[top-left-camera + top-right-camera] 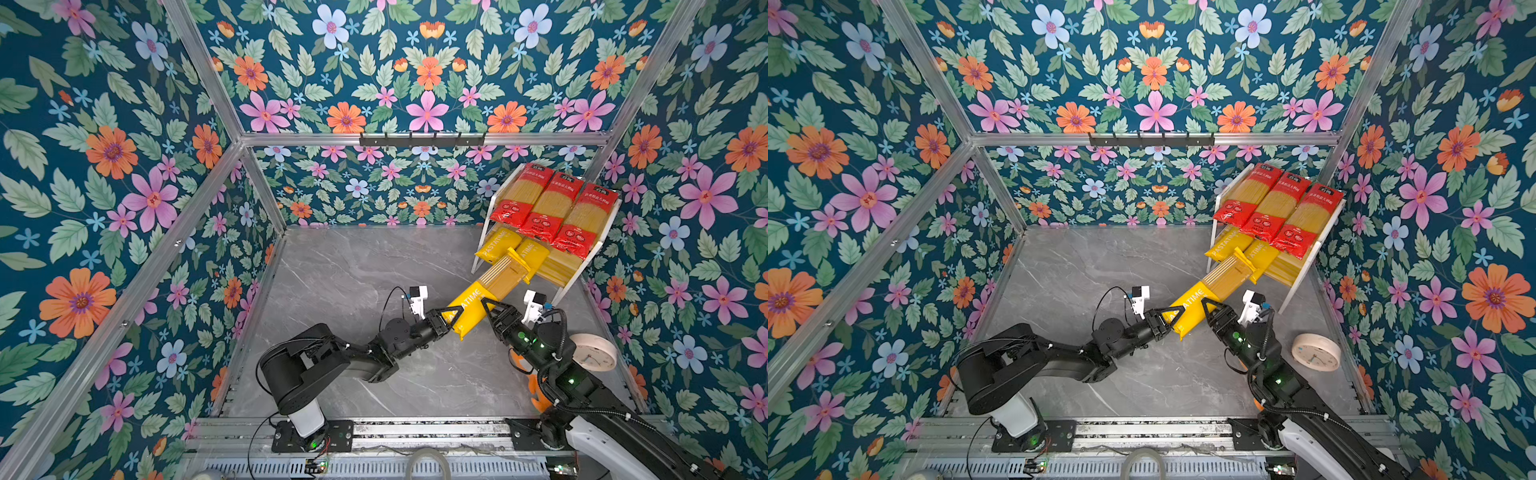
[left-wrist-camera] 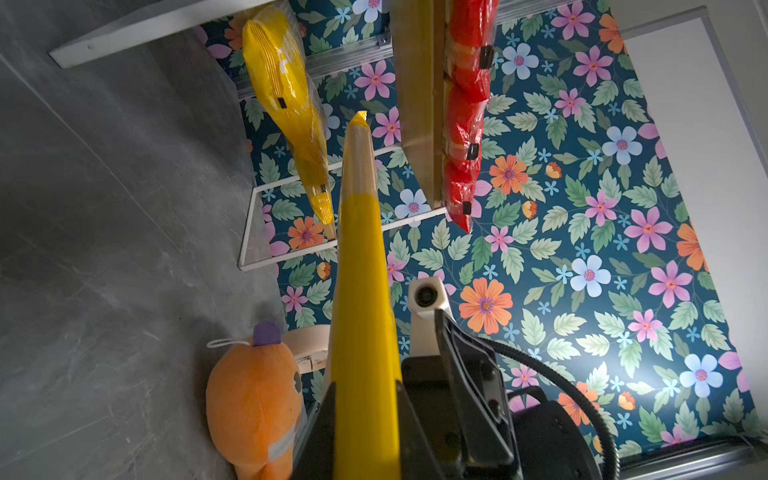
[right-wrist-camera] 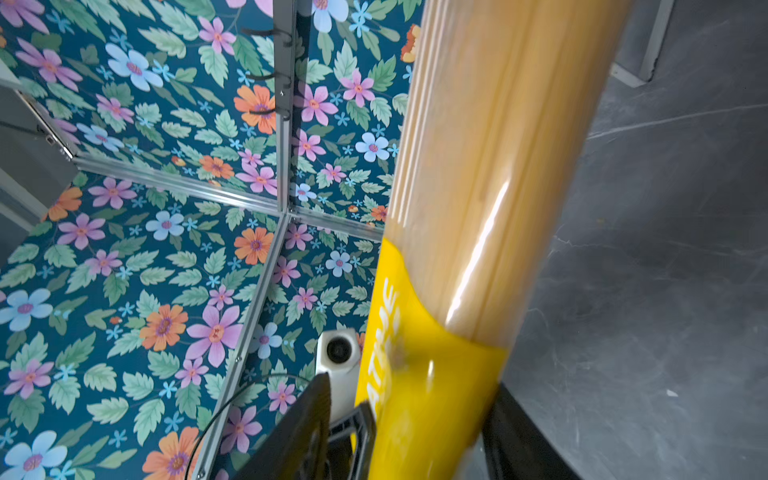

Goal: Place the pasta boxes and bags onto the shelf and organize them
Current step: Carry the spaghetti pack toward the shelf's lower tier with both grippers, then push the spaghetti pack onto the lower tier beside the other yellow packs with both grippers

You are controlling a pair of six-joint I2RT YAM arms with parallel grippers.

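Observation:
A yellow "PASTATIME" pasta pack (image 1: pixel 490 286) (image 1: pixel 1212 286) hangs slanted above the grey table, its far end at the front of the shelf's (image 1: pixel 486 220) lower tier. My left gripper (image 1: pixel 455 318) (image 2: pixel 365 415) is shut on the pack's (image 2: pixel 361 291) near end. My right gripper (image 1: pixel 494 307) (image 3: pixel 411 399) straddles the same pack (image 3: pixel 457 208) a little farther up, open, with one finger standing clear of it. Three red packs (image 1: pixel 557 208) lie side by side on the upper tier. Two yellow packs (image 1: pixel 496 245) lie on the lower tier's left part.
A round pale clock (image 1: pixel 594 353) lies on the table right of my right arm. An orange plush toy (image 2: pixel 253 407) sits partly hidden behind that arm. A black hook rail (image 1: pixel 422 140) runs along the back wall. Floral walls close in three sides.

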